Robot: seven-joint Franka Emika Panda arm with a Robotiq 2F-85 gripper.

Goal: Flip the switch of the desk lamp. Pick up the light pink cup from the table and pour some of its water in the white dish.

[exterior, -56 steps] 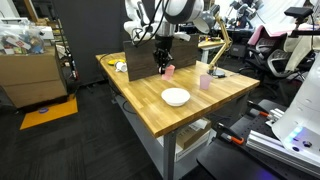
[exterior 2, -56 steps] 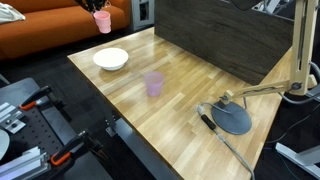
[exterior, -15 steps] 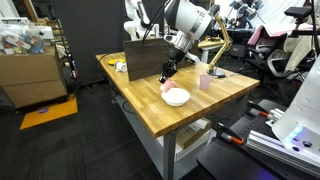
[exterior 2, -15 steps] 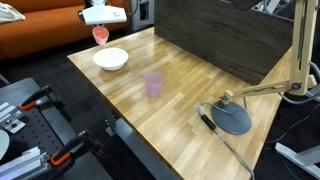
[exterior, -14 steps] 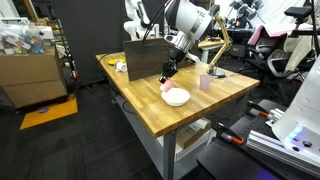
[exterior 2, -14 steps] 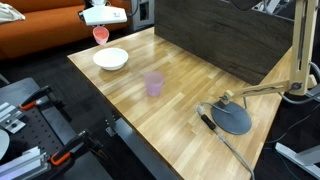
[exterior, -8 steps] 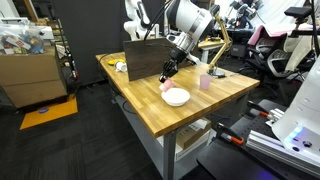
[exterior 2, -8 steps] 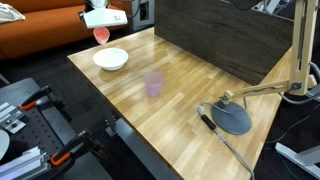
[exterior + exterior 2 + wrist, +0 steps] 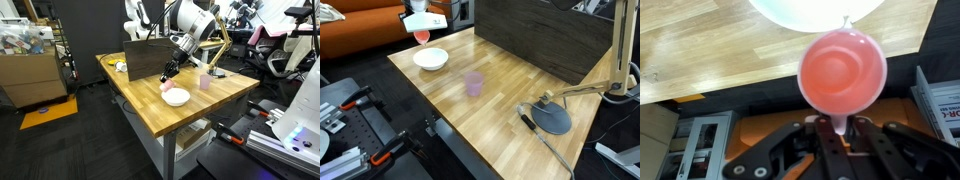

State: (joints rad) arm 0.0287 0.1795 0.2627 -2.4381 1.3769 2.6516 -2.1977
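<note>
The light pink cup [image 9: 167, 85] hangs tilted just above the far rim of the white dish [image 9: 176, 97], and my gripper [image 9: 166, 76] is shut on it. In an exterior view the cup [image 9: 421, 34] hangs under the gripper [image 9: 422, 24], just above the dish's rim. The wrist view looks into the cup's mouth [image 9: 843, 72]; the gripper [image 9: 840, 125] pinches its handle, and the dish's edge [image 9: 825, 8] shows beyond it. I cannot make out any water. The desk lamp [image 9: 215, 45] stands at the table's far corner, its dark base [image 9: 552, 117] flat on the wood.
A taller, paler pink tumbler [image 9: 473, 83] stands mid-table between dish and lamp, also visible as the tumbler [image 9: 205, 82]. A dark board [image 9: 535, 35] stands upright along the back. A cardboard box [image 9: 35, 75] sits on the floor beside the table.
Since the earliest frames my gripper has carried the cup down to the dish and tipped it. Over the last second it has moved a little lower.
</note>
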